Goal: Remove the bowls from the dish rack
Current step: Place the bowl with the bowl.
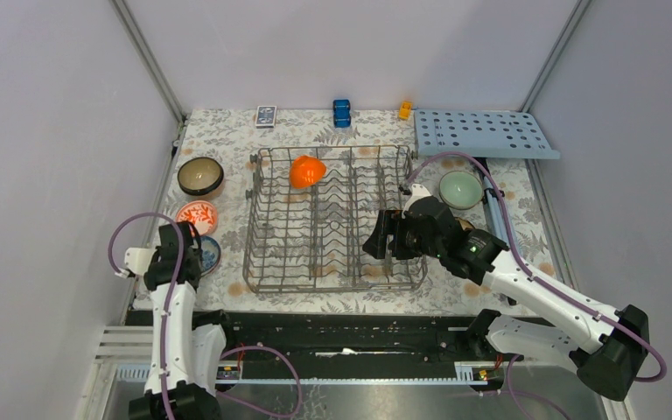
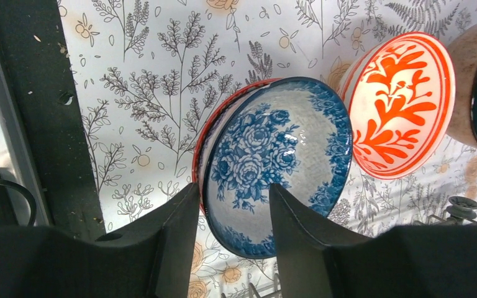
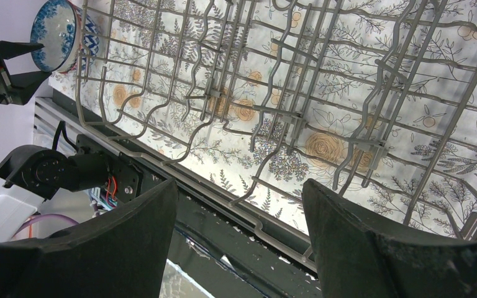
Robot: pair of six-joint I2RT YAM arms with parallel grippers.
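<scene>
The grey wire dish rack (image 1: 262, 254) stands mid-table and holds one orange bowl (image 1: 306, 171) at its far left. Left of the rack are a dark brown bowl (image 1: 199, 175), a red-and-white bowl (image 1: 197, 213) and a blue-and-white bowl (image 1: 210, 255). In the left wrist view the blue-and-white bowl (image 2: 273, 155) rests in a red-rimmed bowl (image 2: 200, 158), beside the red-and-white bowl (image 2: 404, 105). My left gripper (image 2: 233, 202) is open, just short of the blue-and-white bowl. My right gripper (image 3: 239, 236) is open and empty above the rack's near right part (image 3: 273, 93). A pale green bowl (image 1: 460, 188) sits right of the rack.
A light-blue board with holes (image 1: 483, 133) lies at the far right. A card box (image 1: 265, 115), a blue toy car (image 1: 341, 112) and a small orange object (image 1: 404, 109) line the far edge. The black rail (image 3: 223, 211) runs along the table's near edge.
</scene>
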